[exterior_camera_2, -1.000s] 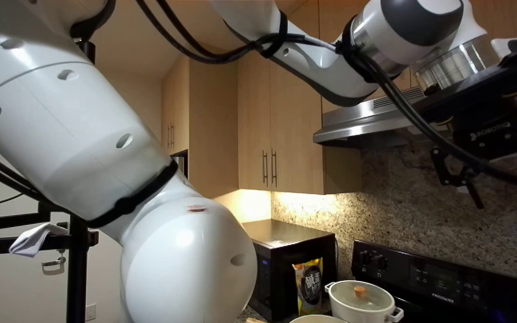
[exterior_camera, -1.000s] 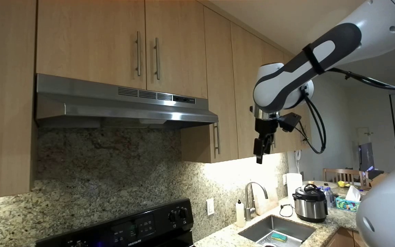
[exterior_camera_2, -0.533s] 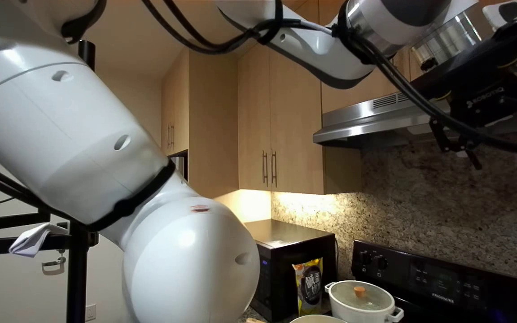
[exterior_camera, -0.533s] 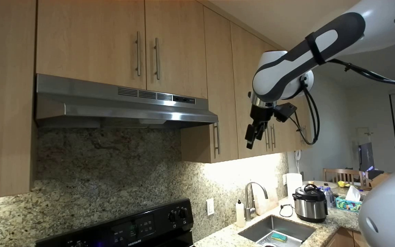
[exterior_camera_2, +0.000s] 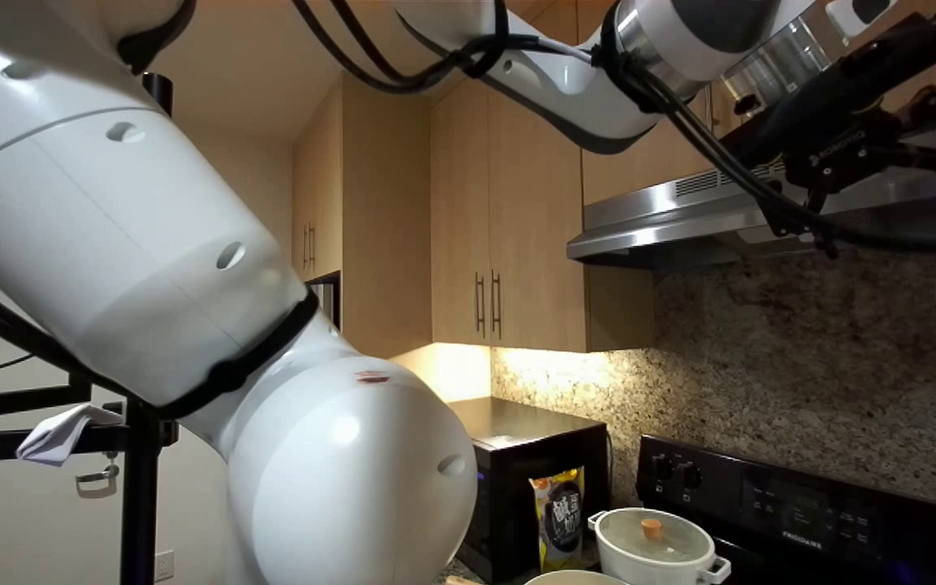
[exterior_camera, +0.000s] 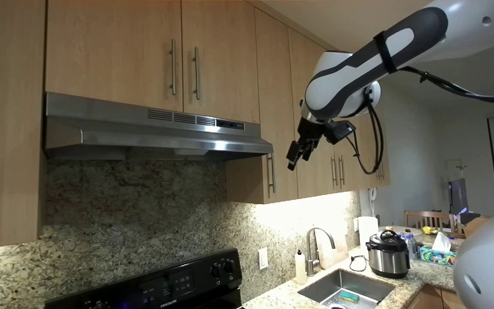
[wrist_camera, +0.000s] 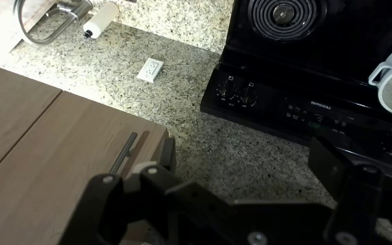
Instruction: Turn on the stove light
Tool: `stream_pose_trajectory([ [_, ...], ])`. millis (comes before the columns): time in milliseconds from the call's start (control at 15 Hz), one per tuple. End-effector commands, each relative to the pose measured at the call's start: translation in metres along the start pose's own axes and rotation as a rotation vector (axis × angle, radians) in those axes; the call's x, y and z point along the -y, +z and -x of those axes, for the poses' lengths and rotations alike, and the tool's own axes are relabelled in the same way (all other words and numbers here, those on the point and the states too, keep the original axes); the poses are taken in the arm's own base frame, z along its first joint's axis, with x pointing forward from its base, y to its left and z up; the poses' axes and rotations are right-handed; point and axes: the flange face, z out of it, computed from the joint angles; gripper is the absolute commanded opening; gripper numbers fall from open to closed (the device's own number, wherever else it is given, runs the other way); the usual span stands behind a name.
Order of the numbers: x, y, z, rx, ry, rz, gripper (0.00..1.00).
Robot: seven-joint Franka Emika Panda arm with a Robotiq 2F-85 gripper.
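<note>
The stainless-steel range hood (exterior_camera: 157,137) has slotted vents (exterior_camera: 184,118) and a small black control panel (exterior_camera: 230,125) near one end of its front. It sits beneath the upper cabinets (exterior_camera: 114,51), above the Frigidaire stove (exterior_camera: 152,285). The Robotiq gripper (exterior_camera: 298,162), its fingers (wrist_camera: 328,166) spread wide in the wrist view, hovers apart from the hood, off the panel end in an exterior view. The hood's long axis runs level along the backsplash (exterior_camera: 144,206), front facing outward.

Range hood (exterior_camera: 157,131) above stove (exterior_camera: 152,283) (pot (exterior_camera_2: 659,548) on stove), sponge (exterior_camera: 349,296) in sink (exterior_camera: 365,283)
</note>
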Motion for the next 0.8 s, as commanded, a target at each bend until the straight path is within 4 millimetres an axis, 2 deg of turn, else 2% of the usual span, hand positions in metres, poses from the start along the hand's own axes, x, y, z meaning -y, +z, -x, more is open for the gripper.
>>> stream_pose_trajectory([
  [0, 0.000, 0.000, 0.000, 0.002, 0.000, -0.001, 1.00],
  [333, -0.007, 0.000, 0.009, 0.016, 0.036, 0.019, 1.00],
  [533, -0.014, -0.009, 0.002, -0.009, 0.086, 0.060, 1.00],
  [733, -0.012, -0.018, -0.010, -0.029, 0.094, 0.088, 1.00],
])
